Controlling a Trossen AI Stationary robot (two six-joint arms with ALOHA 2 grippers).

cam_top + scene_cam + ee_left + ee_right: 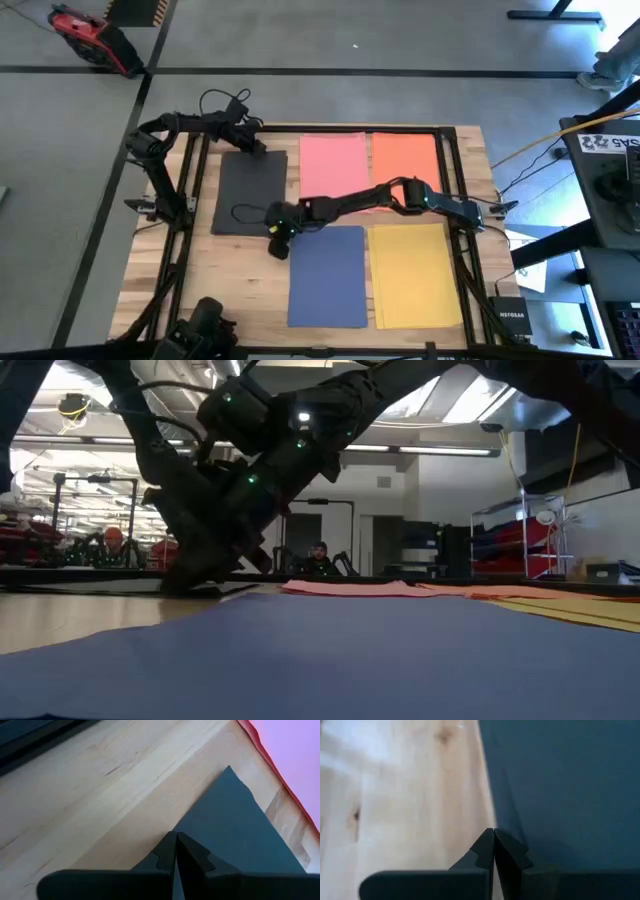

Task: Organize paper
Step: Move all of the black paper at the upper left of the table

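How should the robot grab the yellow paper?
The yellow paper lies flat, so there's nothing to pinch from above. Probably best to nip a corner or the free near edge with a pincer coming in low from the table's front, sliding under that edge.

Four cameras, one table (250,290)

One looks straight down from overhead; one sits at tabletop height, facing the room; both wrist cameras ride close above the surface. Overhead and low views share the blue sheet (327,275).
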